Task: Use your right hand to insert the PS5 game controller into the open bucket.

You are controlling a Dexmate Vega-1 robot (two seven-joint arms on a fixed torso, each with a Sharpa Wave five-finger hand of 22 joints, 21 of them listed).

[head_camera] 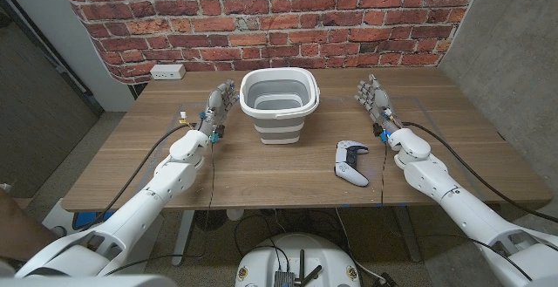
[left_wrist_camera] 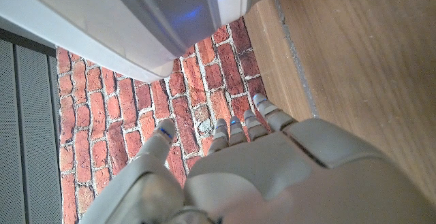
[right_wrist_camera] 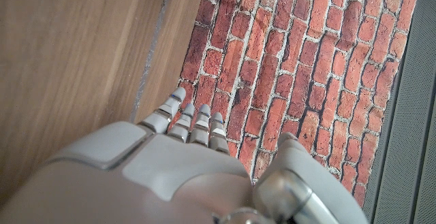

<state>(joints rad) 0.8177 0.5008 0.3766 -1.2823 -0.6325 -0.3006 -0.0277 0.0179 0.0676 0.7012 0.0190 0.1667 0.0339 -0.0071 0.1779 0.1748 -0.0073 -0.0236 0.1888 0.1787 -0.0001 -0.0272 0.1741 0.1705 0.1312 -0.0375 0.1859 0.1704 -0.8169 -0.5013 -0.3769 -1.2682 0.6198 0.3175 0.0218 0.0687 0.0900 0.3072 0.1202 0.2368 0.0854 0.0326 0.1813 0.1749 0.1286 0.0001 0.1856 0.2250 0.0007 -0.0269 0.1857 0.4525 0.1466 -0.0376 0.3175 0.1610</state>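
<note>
Both arms extend forward over the tabletop [head_camera: 261,178], left hand [head_camera: 218,108] and right hand [head_camera: 375,99] empty, fingers extended and apart.

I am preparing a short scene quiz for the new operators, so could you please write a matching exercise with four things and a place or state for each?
Things:
1. bucket
2. PS5 controller
3. left hand
4. power outlet

Places or states:
A. at the table's far left corner, by the brick wall
B. lying on the wood in front of the right hand
C. open, beside the bucket's left side
D. upright at the table's middle, nothing in it

Pairs: 1-D, 2-B, 3-C, 4-A
</note>
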